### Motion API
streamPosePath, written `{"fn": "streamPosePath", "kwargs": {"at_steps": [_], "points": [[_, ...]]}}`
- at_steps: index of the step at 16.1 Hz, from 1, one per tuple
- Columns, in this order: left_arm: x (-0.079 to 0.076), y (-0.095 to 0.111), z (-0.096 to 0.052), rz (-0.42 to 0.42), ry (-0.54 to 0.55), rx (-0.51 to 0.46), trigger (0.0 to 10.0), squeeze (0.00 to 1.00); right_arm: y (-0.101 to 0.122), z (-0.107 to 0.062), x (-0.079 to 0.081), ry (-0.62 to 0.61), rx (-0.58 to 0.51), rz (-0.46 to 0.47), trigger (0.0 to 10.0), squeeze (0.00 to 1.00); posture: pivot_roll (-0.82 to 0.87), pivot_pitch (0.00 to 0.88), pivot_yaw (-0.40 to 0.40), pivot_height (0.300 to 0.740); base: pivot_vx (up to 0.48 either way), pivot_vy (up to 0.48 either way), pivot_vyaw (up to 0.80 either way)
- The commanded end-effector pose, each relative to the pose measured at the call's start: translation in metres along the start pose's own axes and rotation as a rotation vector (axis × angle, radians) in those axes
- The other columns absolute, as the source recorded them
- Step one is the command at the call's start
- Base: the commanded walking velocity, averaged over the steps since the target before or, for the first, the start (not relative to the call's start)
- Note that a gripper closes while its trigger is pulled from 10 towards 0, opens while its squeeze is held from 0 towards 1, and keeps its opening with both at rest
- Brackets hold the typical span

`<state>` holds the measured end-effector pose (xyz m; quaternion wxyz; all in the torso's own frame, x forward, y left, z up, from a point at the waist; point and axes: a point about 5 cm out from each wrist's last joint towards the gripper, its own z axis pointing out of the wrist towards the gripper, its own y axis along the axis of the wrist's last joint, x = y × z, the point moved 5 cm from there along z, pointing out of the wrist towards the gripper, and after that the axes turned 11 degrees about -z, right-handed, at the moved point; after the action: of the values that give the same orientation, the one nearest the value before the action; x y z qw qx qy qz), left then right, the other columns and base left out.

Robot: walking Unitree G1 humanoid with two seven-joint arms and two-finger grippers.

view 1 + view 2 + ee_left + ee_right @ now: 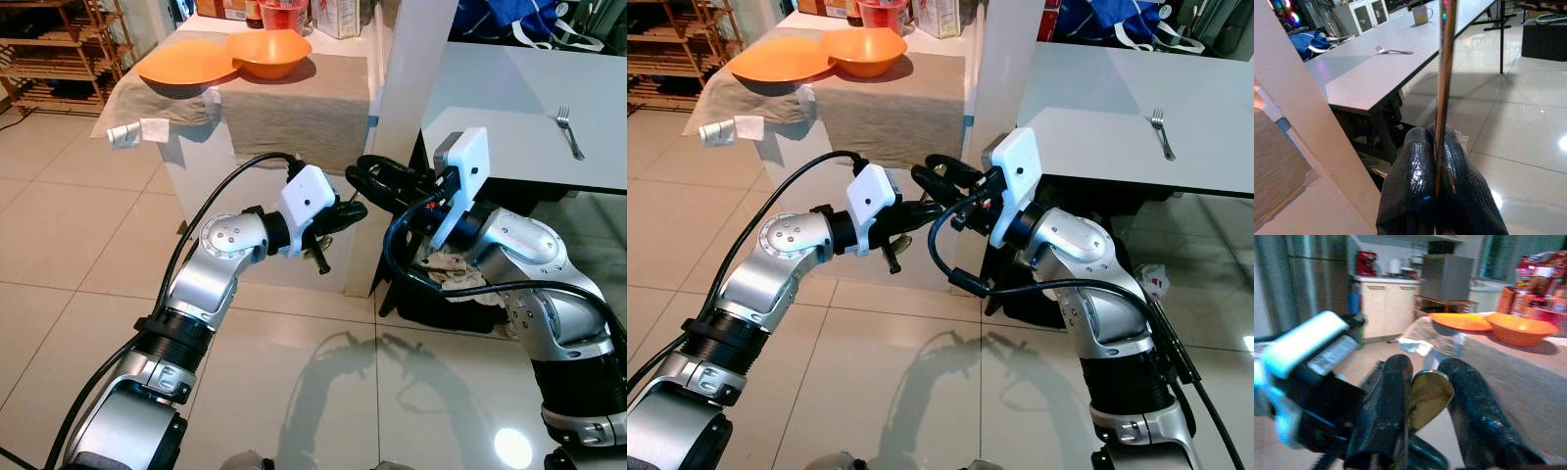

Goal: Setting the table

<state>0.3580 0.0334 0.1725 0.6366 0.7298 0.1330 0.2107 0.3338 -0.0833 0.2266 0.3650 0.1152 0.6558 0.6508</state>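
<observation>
A brass-coloured spoon [1444, 73] is held between my two grippers at chest height above the tiled floor. My left gripper [338, 217] is shut on its thin handle, whose lower end [321, 262] sticks out below the fingers. My right gripper [1425, 369] meets it from the right, and the spoon's bowl [1429, 394] sits pinched between its two black fingers. On the white table [509, 108] to the right lies a fork [569, 132]. An orange plate [186, 61] and an orange bowl [267, 51] rest on a cloth-covered counter [294, 108] ahead.
A white pillar [411, 69] stands between the counter and the table. Under the table's near edge sits a dark bin [446, 294] holding crumpled cloth. A mug [1421, 14] stands far along the table. A wooden shelf [49, 49] is at the far left.
</observation>
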Motion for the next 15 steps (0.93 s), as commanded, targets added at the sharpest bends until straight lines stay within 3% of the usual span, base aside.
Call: {"fn": "streamPosePath", "kwargs": {"at_steps": [1,5,11,15], "points": [[0.006,0.012,-0.005,0.007,0.020,-0.049,0.0,0.00,-0.010,-0.006,-0.014,-0.068,0.057,-0.008,10.0,1.00,-0.07,0.000,0.005,0.727,0.000,0.000,0.00],[0.004,0.011,-0.004,0.008,0.017,-0.048,0.0,0.00,-0.002,-0.003,-0.021,-0.109,0.021,-0.025,10.0,1.00,-0.07,0.000,0.003,0.727,0.000,0.000,0.00],[0.000,0.008,-0.002,0.003,0.005,-0.043,0.0,0.00,0.011,-0.005,-0.047,-0.237,-0.025,-0.051,10.0,1.00,-0.07,0.005,0.004,0.727,0.000,0.000,0.00],[-0.001,0.007,-0.002,0.001,0.002,-0.044,0.0,0.00,0.009,-0.005,-0.052,-0.272,-0.035,-0.023,10.0,1.00,-0.07,0.008,0.005,0.727,0.000,0.000,0.00]]}}
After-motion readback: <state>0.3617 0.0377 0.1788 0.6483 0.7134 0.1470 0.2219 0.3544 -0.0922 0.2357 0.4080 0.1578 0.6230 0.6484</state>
